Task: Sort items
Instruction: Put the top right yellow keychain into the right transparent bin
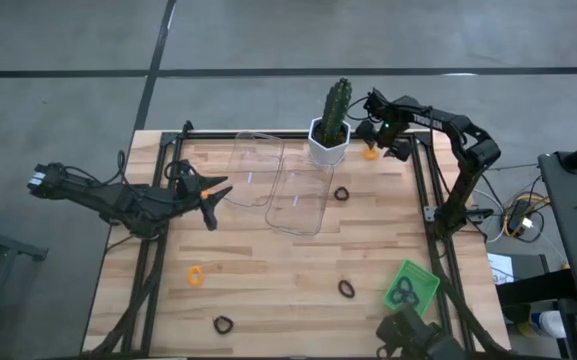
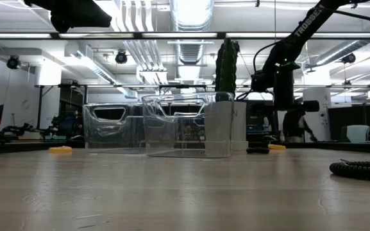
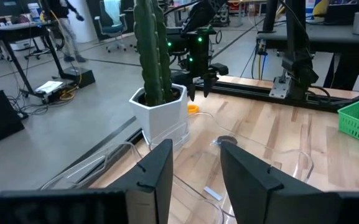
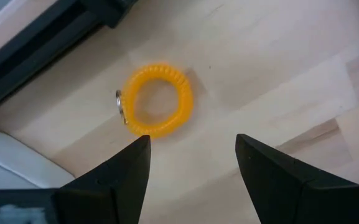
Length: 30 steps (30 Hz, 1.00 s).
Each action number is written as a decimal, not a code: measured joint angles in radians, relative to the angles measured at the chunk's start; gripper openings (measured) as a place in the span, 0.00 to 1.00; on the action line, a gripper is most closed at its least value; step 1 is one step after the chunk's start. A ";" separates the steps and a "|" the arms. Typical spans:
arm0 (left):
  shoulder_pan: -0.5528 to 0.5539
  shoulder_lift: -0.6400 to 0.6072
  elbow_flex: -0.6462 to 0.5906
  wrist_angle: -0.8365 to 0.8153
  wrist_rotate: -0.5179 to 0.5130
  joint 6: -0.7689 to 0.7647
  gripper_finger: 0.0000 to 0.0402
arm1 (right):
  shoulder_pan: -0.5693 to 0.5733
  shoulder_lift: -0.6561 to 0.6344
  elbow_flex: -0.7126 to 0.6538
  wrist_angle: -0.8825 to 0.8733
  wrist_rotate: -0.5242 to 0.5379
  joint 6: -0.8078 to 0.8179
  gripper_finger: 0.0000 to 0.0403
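black loops lie in green tray; clear trays hold nothing visible; right gripper, jaws released, above orange loop.

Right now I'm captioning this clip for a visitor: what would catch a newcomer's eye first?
The tall cactus in its white pot at the table's far edge, beside two clear trays. Just right of it, the right end effector hovers open over an orange ring. The left end effector waits open at the trays' left, and black rings lie in the green tray at the near right.
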 joint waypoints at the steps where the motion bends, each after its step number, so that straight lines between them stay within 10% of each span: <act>1: 0.000 0.000 0.000 0.000 0.000 0.000 0.32 | -0.001 0.000 0.000 0.001 0.000 -0.011 0.57; 30: 0.001 0.000 0.000 0.016 0.000 -0.003 0.32 | -0.008 0.063 -0.077 0.099 -0.052 0.322 0.57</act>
